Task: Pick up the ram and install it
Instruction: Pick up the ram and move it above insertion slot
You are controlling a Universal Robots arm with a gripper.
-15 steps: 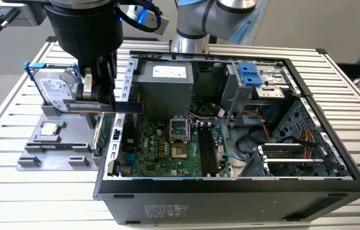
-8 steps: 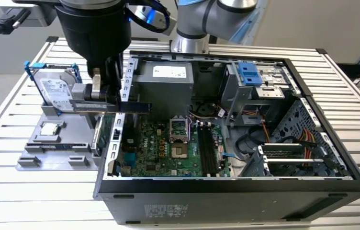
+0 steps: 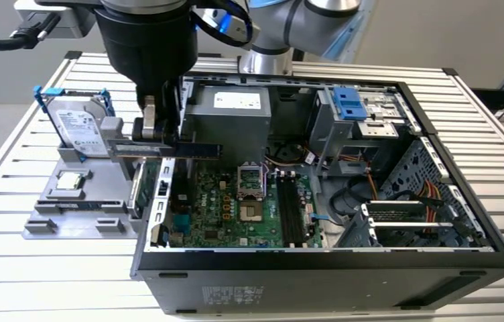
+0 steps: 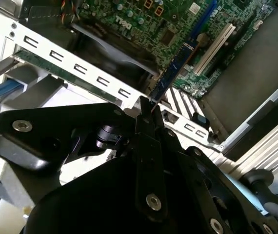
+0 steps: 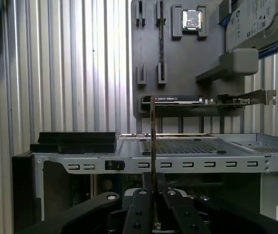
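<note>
My gripper (image 3: pixel 158 137) is shut on the ram (image 3: pixel 190 149), a long thin dark stick held level and lengthwise above the open computer case's wall on the exterior view's left. In the first wrist view the ram (image 5: pixel 153 139) shows edge-on as a thin strip rising from between the fingers (image 5: pixel 140 204). In the second wrist view the ram (image 4: pixel 170 75) reaches out over the green motherboard (image 4: pixel 144 19). The long black memory slots (image 3: pixel 289 211) lie on the motherboard (image 3: pixel 225 201), toward the exterior view's right of the gripper.
The case (image 3: pixel 324 258) lies open on a slatted metal table (image 3: pixel 37 282). A grey fixture (image 3: pixel 73 215) beside it holds a hard drive (image 3: pixel 82 131), a small silver chip (image 3: pixel 72 180) and a green expansion card (image 3: pixel 142 191). A power supply (image 3: pixel 230 117) and drive cage (image 3: pixel 359 114) fill the case's back.
</note>
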